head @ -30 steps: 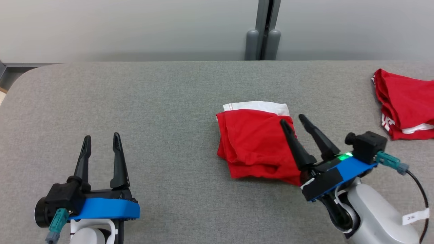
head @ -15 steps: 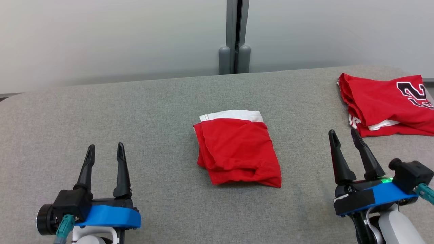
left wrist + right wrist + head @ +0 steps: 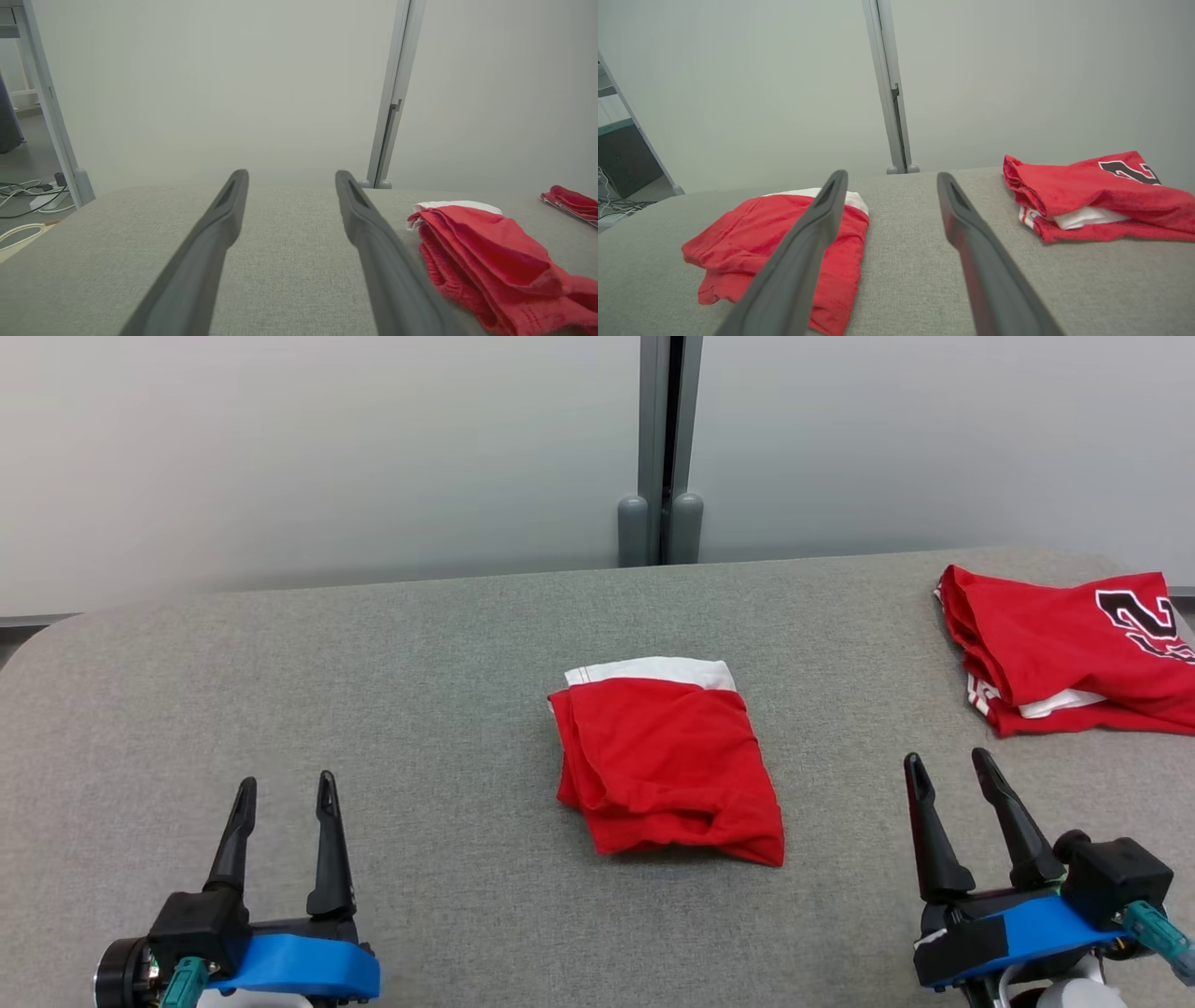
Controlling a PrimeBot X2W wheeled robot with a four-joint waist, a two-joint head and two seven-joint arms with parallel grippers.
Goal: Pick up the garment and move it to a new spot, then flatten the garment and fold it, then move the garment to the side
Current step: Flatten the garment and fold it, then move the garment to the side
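In the head view, a folded red cloth garment [image 3: 667,761] with a white band along its far edge lies in the middle of the grey fabric-covered desk [image 3: 373,691]. It is roughly rectangular and its near edge is rumpled. A second red garment [image 3: 1064,649], with a black printed numeral and white trim, lies at the far right of the desk, well apart from the first. The left claw [image 3: 287,781], dark-fingered on a blue mount, sits at the lower left with its two fingers spread and nothing between them, well apart from the folded red cloth garment. The right claw [image 3: 947,758] sits at the lower right, also spread wide and empty, nearer the robot than both garments and touching neither. Behind the desk stands a pale grey wall with a grey vertical post [image 3: 662,448]. In the left wrist view, the left claw's fingers [image 3: 210,242] stand apart over bare desk. The folded garment [image 3: 486,247] lies to their right with its white band at the far end, and an edge of the second red garment [image 3: 570,200] shows at the far right. Loose cables [image 3: 16,186] lie on the floor past the desk's left end. In the right wrist view, the right claw's fingers [image 3: 966,242] stand apart with bare desk between them. The folded garment [image 3: 752,233] lies to the left, partly hidden behind the left-hand finger, and they do not touch. The second red garment [image 3: 1087,196] lies to the right.
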